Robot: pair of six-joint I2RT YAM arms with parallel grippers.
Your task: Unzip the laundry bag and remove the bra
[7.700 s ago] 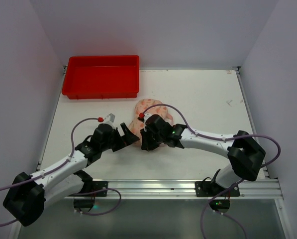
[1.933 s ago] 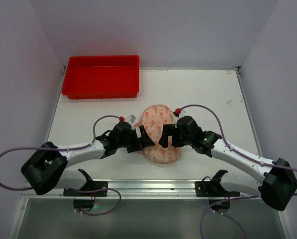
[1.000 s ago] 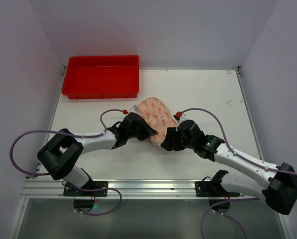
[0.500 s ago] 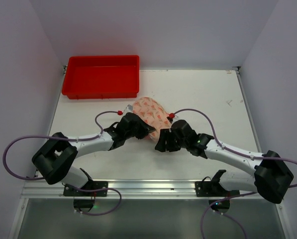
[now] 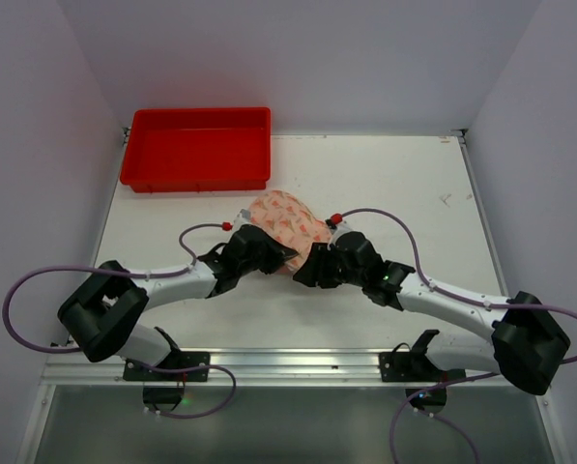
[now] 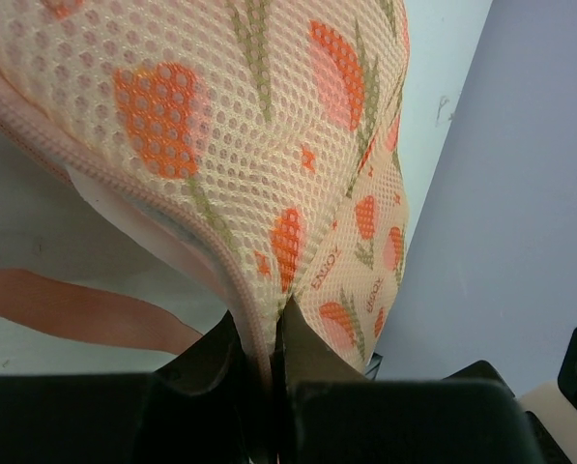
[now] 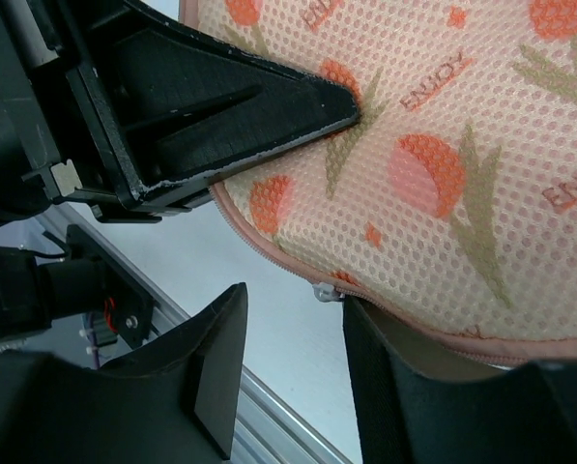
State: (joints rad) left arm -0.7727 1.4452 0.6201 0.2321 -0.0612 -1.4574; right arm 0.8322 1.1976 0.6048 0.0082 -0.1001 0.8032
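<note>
Just before the red tray, on the desk: laundry bag, bra inside; my left hand clamped on its seam; right hand apart about the zip pull; step: unzipping; next, I judge: pinch pull, draw along seam.

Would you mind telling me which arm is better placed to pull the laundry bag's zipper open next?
Right, probably. The right gripper is open right at the zipper pull, while the left gripper is shut on the seam of the laundry bag, anchoring it.
</note>
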